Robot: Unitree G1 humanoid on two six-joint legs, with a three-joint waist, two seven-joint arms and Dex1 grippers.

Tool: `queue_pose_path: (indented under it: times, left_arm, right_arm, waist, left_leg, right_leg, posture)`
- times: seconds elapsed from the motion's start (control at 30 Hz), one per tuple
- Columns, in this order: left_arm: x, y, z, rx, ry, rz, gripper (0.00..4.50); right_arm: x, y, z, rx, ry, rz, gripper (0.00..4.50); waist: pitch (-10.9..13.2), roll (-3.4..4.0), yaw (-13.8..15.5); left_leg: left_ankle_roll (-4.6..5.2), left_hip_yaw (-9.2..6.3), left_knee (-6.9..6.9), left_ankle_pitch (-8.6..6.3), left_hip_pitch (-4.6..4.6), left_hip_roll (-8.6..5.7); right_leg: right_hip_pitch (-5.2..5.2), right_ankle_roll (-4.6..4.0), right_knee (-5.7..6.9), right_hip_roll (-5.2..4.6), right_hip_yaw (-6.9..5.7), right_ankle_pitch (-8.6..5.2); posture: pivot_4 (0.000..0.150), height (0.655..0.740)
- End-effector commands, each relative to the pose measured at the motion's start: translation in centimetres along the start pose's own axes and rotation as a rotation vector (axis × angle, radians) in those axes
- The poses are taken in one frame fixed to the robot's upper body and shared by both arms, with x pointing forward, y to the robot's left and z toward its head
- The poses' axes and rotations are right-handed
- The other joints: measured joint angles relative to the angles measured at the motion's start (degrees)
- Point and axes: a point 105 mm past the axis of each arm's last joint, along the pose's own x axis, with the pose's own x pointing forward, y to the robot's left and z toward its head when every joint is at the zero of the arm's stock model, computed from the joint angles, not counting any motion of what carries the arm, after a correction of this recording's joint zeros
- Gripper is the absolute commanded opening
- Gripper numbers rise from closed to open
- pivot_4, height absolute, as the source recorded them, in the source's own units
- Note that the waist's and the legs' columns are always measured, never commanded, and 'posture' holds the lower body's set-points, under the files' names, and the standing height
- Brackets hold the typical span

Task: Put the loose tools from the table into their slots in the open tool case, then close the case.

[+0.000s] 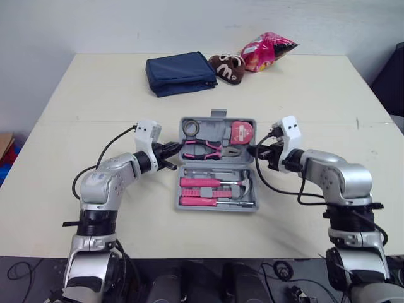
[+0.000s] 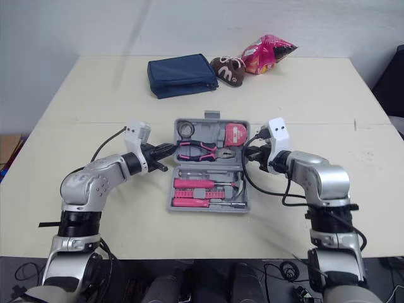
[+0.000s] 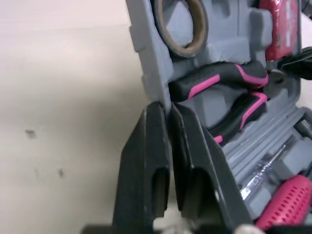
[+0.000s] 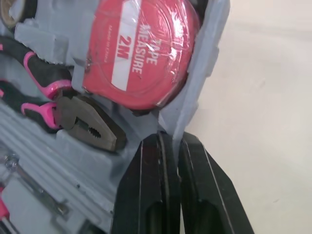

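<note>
Left eye view, centre of frame: the tool case (image 1: 218, 208) lies open on the table (image 1: 76, 189). Its slots hold the pliers (image 1: 203, 149), the tape measure (image 1: 242, 132), a roll of tape (image 1: 190, 129) and a pink-handled hammer and screwdriver. The only other things on the table are a navy pouch (image 1: 181, 74), a small brown shoe-like item and a pink snack bag (image 1: 265, 50) at the top of the frame, so loading looks finished. The left gripper (image 1: 177, 151) and right gripper (image 1: 257, 153) are each pinched nearly together on a side rim of the upper half. Only folding the case closed seems left.
</note>
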Motion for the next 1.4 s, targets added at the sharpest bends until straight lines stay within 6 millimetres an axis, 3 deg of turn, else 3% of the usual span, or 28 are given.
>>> queue_pose_path:
  times: [0.03,0.2,0.3,0.37,0.5,0.57,0.6,0.63,0.7,0.73,0.77,0.83,0.93,0.97,1.07,1.17,1.2,1.23,1.4]
  left_arm:
    - [-1.4,-0.4,2.5,0.315,-0.14,-0.019,0.0]
    - [-2.8,-0.2,-1.4,0.627,-0.084,-0.024,0.0]
    - [-3.6,-0.3,-3.4,0.741,-0.047,-0.052,0.0]
    - [-4.1,-0.2,-3.8,0.764,-0.065,-0.057,0.0]
    - [-6.2,-0.5,-4.3,0.863,-0.086,-0.085,1.43]
    - [-7.6,0.4,-5.0,0.87,-0.024,-0.068,2.37]
    - [-9.6,1.6,-5.6,0.882,0.038,-0.021,2.88]
    - [-12.6,2.6,-6.4,0.915,0.103,0.004,2.89]
    - [-17.8,4.0,-7.7,0.885,0.239,0.05,2.89]
    - [-19.6,4.4,-8.3,0.837,0.296,0.071,2.89]
    - [-20.2,4.4,-8.0,0.737,0.295,0.101,2.89]
    - [-19.0,4.2,-5.3,0.55,0.143,0.166,2.89]
    - [-17.1,3.6,-2.8,0.512,0.074,0.133,2.89]
    - [-16.2,3.4,-2.1,0.483,0.055,0.104,2.64]
    - [-13.6,2.7,-1.1,0.423,0.057,0.033,1.61]
    - [-10.7,1.9,-0.8,0.387,0.105,-0.046,0.07]
    - [-9.6,1.8,-0.8,0.377,0.114,-0.073,0.0]
    - [-8.5,1.7,-0.6,0.386,0.116,-0.099,0.0]
    - [-4.7,2.5,-1.1,0.418,0.175,-0.162,0.0]
  right_arm:
    - [-0.6,0.7,0.7,-0.245,-0.114,0.029,0.04]
    - [-1.1,0.1,-2.6,-0.658,-0.214,0.003,0.04]
    - [-1.3,-0.1,-3.8,-0.798,-0.265,-0.007,0.04]
    - [-1.4,-0.3,-4.5,-0.816,-0.264,0.002,0.04]
    - [-2.5,-1.2,-6.0,-0.796,-0.22,0.029,1.74]
    - [-3.8,-1.7,-5.1,-0.93,-0.265,-0.013,2.78]
    - [-5.0,-2.3,-5.5,-0.991,-0.235,-0.012,3.36]
    - [-6.9,-3.5,-6.2,-1.009,-0.173,-0.019,3.8]
    - [-10.3,-5.2,-7.7,-1.034,-0.07,-0.032,3.8]
    - [-11.6,-5.7,-8.2,-1.052,-0.041,-0.04,3.8]
    - [-12.5,-6.1,-8.5,-1.033,-0.013,-0.05,3.8]
    - [-13.3,-5.7,-9.2,-0.891,0.03,0.019,3.8]
    - [-13.5,-3.6,-9.0,-0.666,0.035,0.148,3.8]
    - [-13.2,-2.4,-8.5,-0.572,0.025,0.198,3.56]
    - [-12.9,1.2,-8.1,-0.418,0.054,0.366,2.51]
    - [-12.2,3.2,-8.1,-0.379,0.084,0.443,0.79]
    - [-11.8,4.0,-8.2,-0.366,0.096,0.472,0.27]
    - [-11.5,4.7,-8.4,-0.359,0.114,0.497,0.06]
    - [-10.4,6.1,-9.7,-0.339,0.203,0.542,0.06]
  waist:
    - [0.0,0.0,0.0]
    - [0.0,-0.01,0.0]
    - [0.0,0.0,0.0]
    - [0.0,0.0,-0.1]
    - [0.0,0.0,-0.2]
    - [0.0,0.0,-0.1]
    - [0.0,0.01,-0.2]
    - [0.1,0.05,-0.3]
    - [0.1,0.05,-1.1]
    - [0.1,0.06,-1.3]
    - [0.1,0.06,-1.4]
    - [0.2,0.16,-1.3]
    - [0.3,-0.02,-0.6]
    - [0.3,0.0,-0.3]
    - [0.4,0.61,0.3]
    - [0.4,0.68,0.4]
    - [0.4,0.67,0.4]
    - [0.4,0.67,0.7]
    - [0.4,0.64,1.5]
  left_leg:
    - [0.0,0.01,0.0,0.0,0.01,0.01]
    - [0.04,0.08,-0.01,-0.01,0.07,0.01]
    - [0.06,0.11,0.0,-0.02,0.21,0.0]
    - [0.07,0.11,-0.01,-0.03,0.33,0.03]
    - [0.12,0.13,-0.1,-0.06,0.57,0.05]
    - [0.15,0.14,-0.11,-0.08,0.56,0.04]
    - [0.16,0.15,-0.1,-0.08,0.56,0.04]
    - [0.18,0.16,-0.09,-0.09,0.56,0.03]
    - [0.19,0.2,-0.12,-0.16,0.59,0.04]
    - [0.18,0.2,-0.22,-0.23,0.66,0.08]
    - [0.19,0.2,-0.36,-0.24,0.78,0.07]
    - [0.22,0.17,-0.51,-0.34,1.2,0.11]
    - [0.3,-0.23,-0.46,-0.69,1.47,0.14]
    - [0.25,-0.27,-0.45,-0.65,1.46,0.18]
    - [0.22,-0.28,-0.45,-0.57,1.33,0.2]
    - [0.05,-0.23,-0.48,-0.27,1.25,0.19]
    - [0.04,-0.23,-0.49,-0.27,1.22,0.19]
    - [0.04,-0.22,-0.47,-0.27,1.17,0.18]
    - [0.02,-0.18,-0.37,-0.24,1.04,0.14]
  right_leg:
    - [0.0,0.0,-0.01,0.02,0.0,0.0]
    - [0.01,0.01,-0.02,-0.03,0.04,0.0]
    - [0.12,0.02,-0.07,-0.09,0.06,0.01]
    - [0.2,0.01,-0.05,-0.13,0.05,0.01]
    - [0.41,-0.03,-0.05,-0.62,-0.03,-0.01]
    - [0.42,-0.03,-0.05,-0.67,-0.07,-0.01]
    - [0.4,-0.03,-0.05,-0.69,-0.09,-0.01]
    - [0.39,-0.03,-0.07,-0.72,-0.09,-0.02]
    - [0.36,-0.07,-0.12,-0.75,-0.04,-0.04]
    - [0.44,-0.12,-0.14,-0.77,0.05,-0.08]
    - [0.51,-0.13,-0.18,-0.82,0.07,-0.09]
    - [0.96,-0.14,-0.65,-0.82,-0.01,-0.1]
    - [1.4,-0.21,-0.68,-0.84,-0.05,0.04]
    - [1.39,-0.28,-0.65,-0.81,-0.05,0.08]
    - [1.24,-0.36,-0.61,-0.8,-0.12,0.09]
    - [1.19,-0.36,-0.69,-0.75,-0.23,0.09]
    - [1.19,-0.36,-0.72,-0.71,-0.28,0.09]
    - [1.17,-0.36,-0.72,-0.69,-0.32,0.09]
    - [1.06,-0.34,-0.66,-0.59,-0.32,0.1]
  posture:
    - [0.15,0.74]
    - [0.15,0.74]
    - [0.15,0.74]
    - [0.15,0.74]
    - [0.15,0.74]
    - [0.15,0.74]
    - [0.15,0.74]
    - [0.15,0.74]
    - [0.15,0.74]
    - [0.15,0.74]
    - [0.15,0.74]
    - [0.15,0.74]
    - [0.15,0.74]
    - [0.15,0.74]
    - [0.15,0.74]
    - [0.15,0.74]
    - [0.15,0.74]
    - [0.15,0.74]
    - [0.15,0.74]
